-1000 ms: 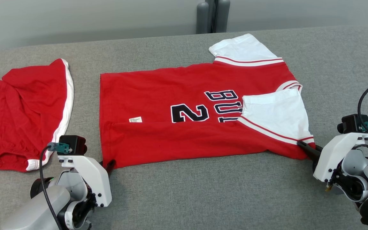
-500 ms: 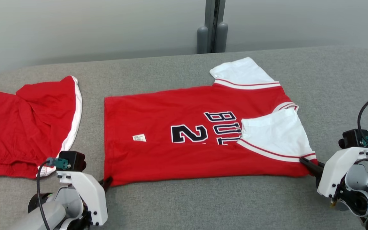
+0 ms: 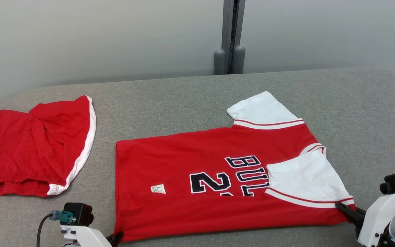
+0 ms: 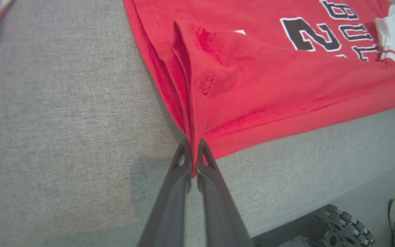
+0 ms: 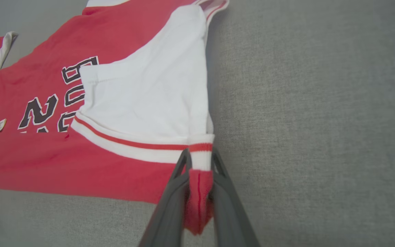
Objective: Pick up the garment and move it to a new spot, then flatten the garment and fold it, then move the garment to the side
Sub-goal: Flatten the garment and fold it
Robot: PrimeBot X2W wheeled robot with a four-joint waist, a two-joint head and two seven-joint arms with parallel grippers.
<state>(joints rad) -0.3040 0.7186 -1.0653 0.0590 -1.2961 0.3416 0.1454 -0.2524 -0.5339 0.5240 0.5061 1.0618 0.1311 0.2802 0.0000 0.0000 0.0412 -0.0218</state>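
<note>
The left gripper (image 4: 192, 161) is closed tight on the hem corner of the red jersey (image 3: 201, 164); the cloth is pinched between the fingertips and stands in upright folds just beyond them. The right gripper (image 5: 199, 164) is clamped on the shoulder corner, with a wad of red and white-banded fabric filling the gap between its fingers. In the head view the left grip sits at the jersey's 7 o'clock corner and the right grip at its 4 o'clock corner. The jersey lies spread lengthwise across the grey padded table (image 3: 183, 92). Its near strip is folded up over the body and covers the lower edge of the dark numeral. The near white sleeve (image 3: 303, 181) is folded in over the chest lettering. The far white sleeve (image 3: 262, 109) lies flat, pointing to 1 o'clock. A small white label (image 3: 158, 189) shows on the red body. The red shorts (image 3: 29, 151), trimmed in white, lie crumpled at 9 o'clock of the jersey, apart from it. A grey post (image 3: 230, 34) stands at 12 o'clock behind the table.
</note>
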